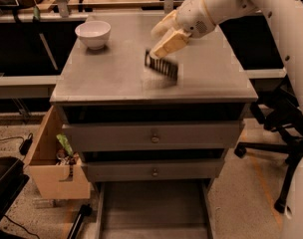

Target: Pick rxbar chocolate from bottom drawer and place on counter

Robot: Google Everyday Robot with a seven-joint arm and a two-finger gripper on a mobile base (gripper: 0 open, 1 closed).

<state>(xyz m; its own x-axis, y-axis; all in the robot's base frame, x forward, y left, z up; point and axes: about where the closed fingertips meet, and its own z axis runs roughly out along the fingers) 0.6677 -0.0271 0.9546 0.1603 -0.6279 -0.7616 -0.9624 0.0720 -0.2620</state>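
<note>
You have the beige, blocky plastic gripper (159, 43) hanging over the back half of the counter (116, 81), a broad, flat, grey wooden cabinet top with a dull, lightly scuffed sheen; it sits at the end of a smooth white rounded arm (251, 1) that reaches in from the upper right. The pincer is spread.

The rxbar chocolate (162, 66), a small flat black wrapped bar, shows as a smeared dark strip slanting down to the right; its upper-left end is just beneath the gripper's tip, and the bar is in mid-air, falling towards the counter near the middle. You cannot tell if bar and gripper touch.

A round, glossy white ceramic bowl (93, 34) stands upright at the counter's back-left corner, well apart from the bar. Below the top you see two flat grey drawer fronts (155, 133), each with a small round knob; beneath them the bottom drawer (151, 208), wide, shallow and grey with low side walls, is pulled out towards you. A pale plywood box (59, 176) hangs at the cabinet's left side, something green (65, 144) poking out of it.
</note>
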